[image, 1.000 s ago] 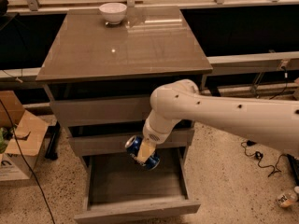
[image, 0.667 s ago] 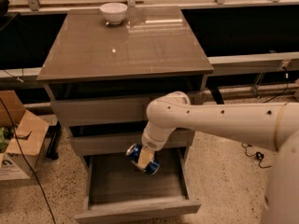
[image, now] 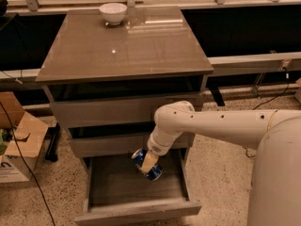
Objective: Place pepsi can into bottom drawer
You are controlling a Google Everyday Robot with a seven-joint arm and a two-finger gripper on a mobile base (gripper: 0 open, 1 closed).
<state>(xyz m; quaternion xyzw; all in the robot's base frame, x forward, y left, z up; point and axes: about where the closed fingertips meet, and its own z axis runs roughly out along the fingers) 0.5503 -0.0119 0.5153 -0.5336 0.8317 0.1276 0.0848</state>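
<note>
The bottom drawer [image: 136,212] of the grey-brown cabinet is pulled open and shows its flat grey base. My gripper [image: 148,163] hangs from the white arm over the drawer's right half, just in front of the middle drawer. It is shut on the pepsi can [image: 146,165], a dark-blue can held tilted on its side, silver top to the upper left. The can hangs above the drawer base, not touching it.
A white bowl [image: 113,12] stands at the back of the cabinet top [image: 122,46]. The two upper drawers [image: 103,112] are closed. A cardboard box [image: 16,140] and a black cable lie on the floor at the left. My white arm fills the lower right.
The gripper with the can has dropped, staying over the open drawer's right half.
</note>
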